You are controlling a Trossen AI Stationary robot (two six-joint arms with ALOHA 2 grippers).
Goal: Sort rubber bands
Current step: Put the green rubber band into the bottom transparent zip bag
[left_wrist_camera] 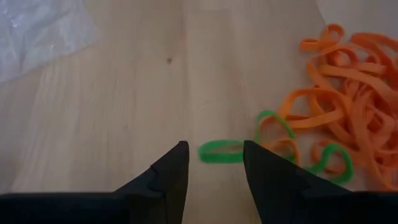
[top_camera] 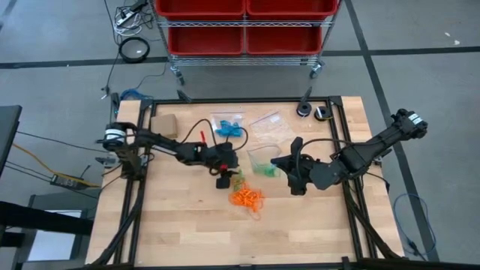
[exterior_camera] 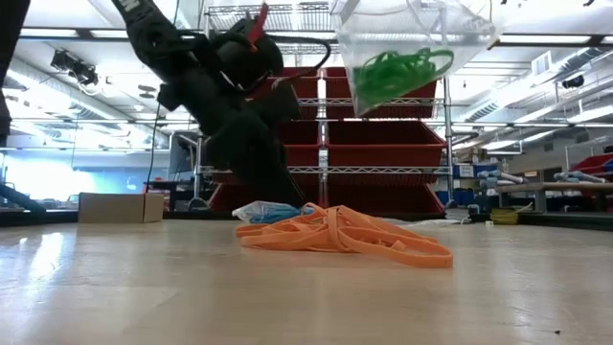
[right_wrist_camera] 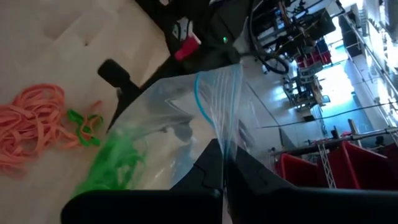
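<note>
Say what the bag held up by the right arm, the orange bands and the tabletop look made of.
Bag: thin clear plastic, glossy and creased, the green bands inside showing through. Orange bands: flat matte loops lying limp, probably rubber. Tabletop: pale wood, with grain and plank seams.

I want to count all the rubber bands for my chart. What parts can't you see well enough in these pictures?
- Green bands in the bag held by the right hand: bunched behind plastic, uncountable in the low and right wrist views.
- Orange pile: cut off by the left wrist picture's edge; too small from above.
- Blue bands: too small in the high view, mostly hidden behind the orange pile in the low view.
- Left hand: the low view doesn't show its fingertips clearly.
</note>
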